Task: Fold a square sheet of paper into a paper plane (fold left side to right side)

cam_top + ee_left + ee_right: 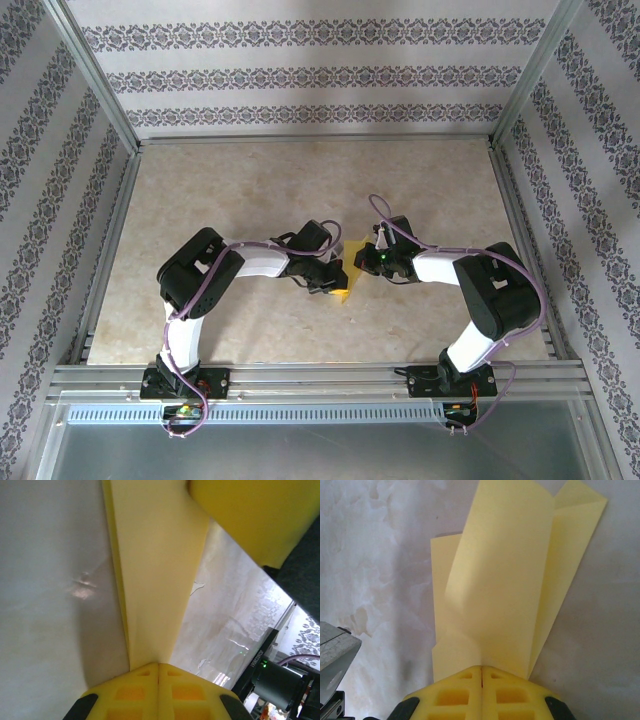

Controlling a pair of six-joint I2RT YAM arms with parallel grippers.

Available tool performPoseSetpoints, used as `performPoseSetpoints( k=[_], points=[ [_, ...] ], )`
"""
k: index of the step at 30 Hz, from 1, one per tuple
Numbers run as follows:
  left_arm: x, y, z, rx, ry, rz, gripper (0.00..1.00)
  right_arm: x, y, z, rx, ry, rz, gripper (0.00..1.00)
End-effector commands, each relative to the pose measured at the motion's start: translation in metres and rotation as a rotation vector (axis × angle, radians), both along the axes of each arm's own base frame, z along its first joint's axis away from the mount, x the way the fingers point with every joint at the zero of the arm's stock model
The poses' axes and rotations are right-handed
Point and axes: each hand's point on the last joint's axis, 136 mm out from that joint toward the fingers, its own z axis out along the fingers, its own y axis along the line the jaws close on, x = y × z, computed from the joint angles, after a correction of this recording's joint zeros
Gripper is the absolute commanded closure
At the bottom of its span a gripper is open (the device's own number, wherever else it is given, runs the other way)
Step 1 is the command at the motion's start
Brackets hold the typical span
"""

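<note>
paper (505,580) | clamped in left fingers (132,692) | clamped in right fingers (452,695)

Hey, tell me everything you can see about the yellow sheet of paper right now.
The yellow sheet of paper is thin, plain and unmarked, and partly folded: long creases run through it and its layers overlap, fanning out from the pinch. It is near the middle of the beige table. The left gripper and right gripper are each shut on it from opposite sides. Whether it also rests on the table is unclear.
</note>
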Motion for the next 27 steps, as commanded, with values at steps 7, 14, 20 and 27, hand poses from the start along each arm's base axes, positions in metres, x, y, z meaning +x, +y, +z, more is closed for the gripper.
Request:
performPoseSetpoints(
  k=[7, 14, 20, 27],
  points=[
    [-0.025, 0.023, -0.037, 0.260, 0.010, -0.071, 0.98, -0.007, -0.010, 0.018, -0.020, 0.005, -0.009, 1.00],
    [-0.028, 0.034, -0.044, 0.379, -0.016, -0.115, 0.99, -0.008, -0.022, 0.050, 0.064, -0.086, -0.040, 1.00],
    [-0.028, 0.037, -0.045, 0.396, -0.021, -0.117, 1.00, -0.015, -0.006, 0.044, 0.150, -0.087, 0.002, 1.00],
    [-0.028, 0.042, -0.046, 0.430, -0.029, -0.127, 1.00, -0.006, 0.007, 0.034, 0.159, -0.090, 0.031, 1.00]
  ],
)
